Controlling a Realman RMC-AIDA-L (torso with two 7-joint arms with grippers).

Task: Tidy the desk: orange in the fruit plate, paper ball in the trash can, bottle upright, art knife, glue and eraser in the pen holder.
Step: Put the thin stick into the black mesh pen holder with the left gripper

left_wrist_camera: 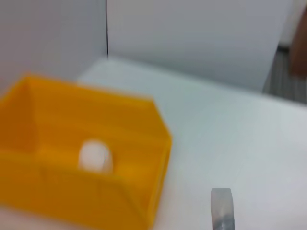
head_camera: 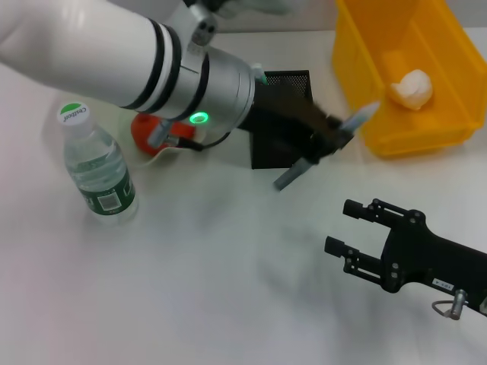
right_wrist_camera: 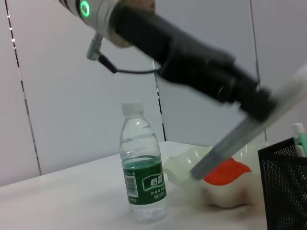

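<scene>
My left gripper (head_camera: 333, 137) is shut on the glue (head_camera: 304, 166), a grey stick held tilted in the air just right of the pen holder (head_camera: 283, 122). The glue's tip also shows in the left wrist view (left_wrist_camera: 221, 209). A mint-green tip of the art knife (head_camera: 260, 74) sticks out of the pen holder. The paper ball (head_camera: 412, 88) lies in the yellow trash can (head_camera: 426, 133). The bottle (head_camera: 97, 169) stands upright at the left. The orange (head_camera: 146, 132) sits in the fruit plate (head_camera: 166, 157). My right gripper (head_camera: 346, 228) is open and empty, low at the right. The eraser is out of view.
The left arm's white and silver body (head_camera: 152, 65) reaches across over the fruit plate and the pen holder. In the right wrist view the bottle (right_wrist_camera: 143, 177), the fruit plate (right_wrist_camera: 189, 165) and the pen holder (right_wrist_camera: 285, 187) stand in a row.
</scene>
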